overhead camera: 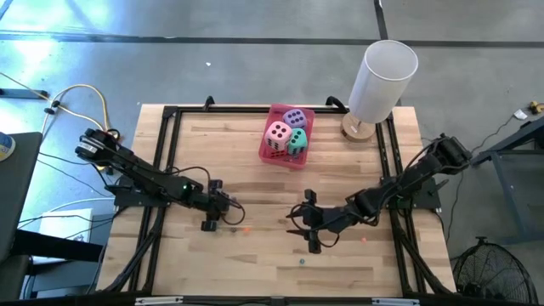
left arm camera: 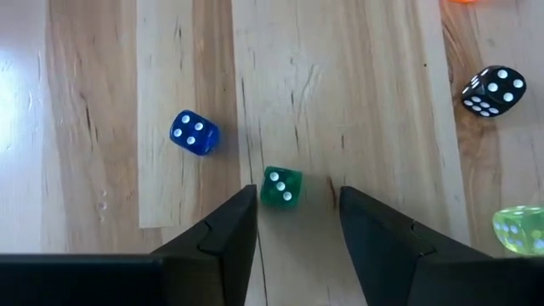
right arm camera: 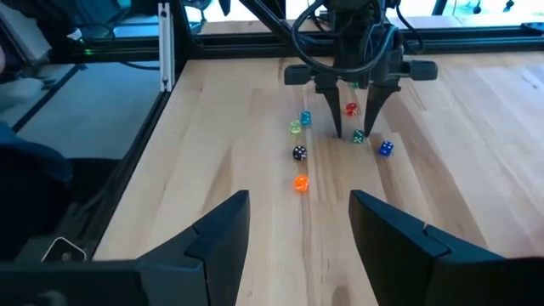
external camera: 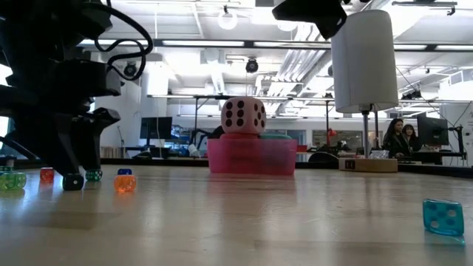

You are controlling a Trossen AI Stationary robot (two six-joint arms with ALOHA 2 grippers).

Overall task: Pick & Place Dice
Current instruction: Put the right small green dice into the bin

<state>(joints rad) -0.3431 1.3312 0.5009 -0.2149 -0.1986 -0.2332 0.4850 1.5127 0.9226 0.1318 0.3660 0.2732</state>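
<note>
The left gripper (left arm camera: 297,212) stands low over the table in the lower left of the high view, fingers partly open and astride a small green die (left arm camera: 281,185) without gripping it. So I judge the pick step is in hand; next the fingers must close squarely on the die, then lift it toward the pink tray (overhead camera: 265,146) at upper centre.

The green die is translucent with white pips. Near it lie a blue die (left arm camera: 194,133), a black die (left arm camera: 494,91) and a yellow-green one (left arm camera: 520,229).

In the tray sit 3 larger soft dice: the pink die (overhead camera: 278,135), teal die (overhead camera: 297,141) and purple die (overhead camera: 295,117).

The right gripper (right arm camera: 299,223) waits at lower centre-right, fingers partly open and empty.
</note>
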